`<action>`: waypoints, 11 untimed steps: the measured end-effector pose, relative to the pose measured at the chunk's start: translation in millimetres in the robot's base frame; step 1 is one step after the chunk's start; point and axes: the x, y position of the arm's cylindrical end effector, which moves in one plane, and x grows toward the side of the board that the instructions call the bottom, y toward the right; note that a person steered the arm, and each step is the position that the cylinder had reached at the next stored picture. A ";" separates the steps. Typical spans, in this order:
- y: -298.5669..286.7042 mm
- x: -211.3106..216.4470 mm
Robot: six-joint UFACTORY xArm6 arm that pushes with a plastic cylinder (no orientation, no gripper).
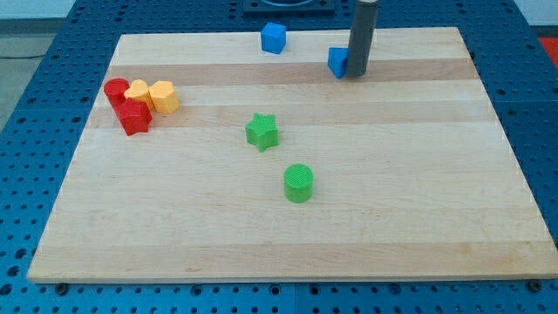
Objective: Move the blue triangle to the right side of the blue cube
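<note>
The blue cube (274,38) sits near the top edge of the wooden board, left of centre. The blue triangle (337,61) lies to its right and slightly lower, partly hidden by the dark rod. My tip (356,75) rests on the board touching the triangle's right side.
A red cylinder (116,90), a red block (134,116), a yellow block (138,92) and a yellow hexagonal block (163,96) cluster at the view's left. A green star (261,132) and a green cylinder (299,183) sit near the centre. The wooden board (418,192) lies on a blue pegboard.
</note>
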 end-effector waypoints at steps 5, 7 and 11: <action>-73.9 -23.6; -87.5 -27.8; -44.3 -0.2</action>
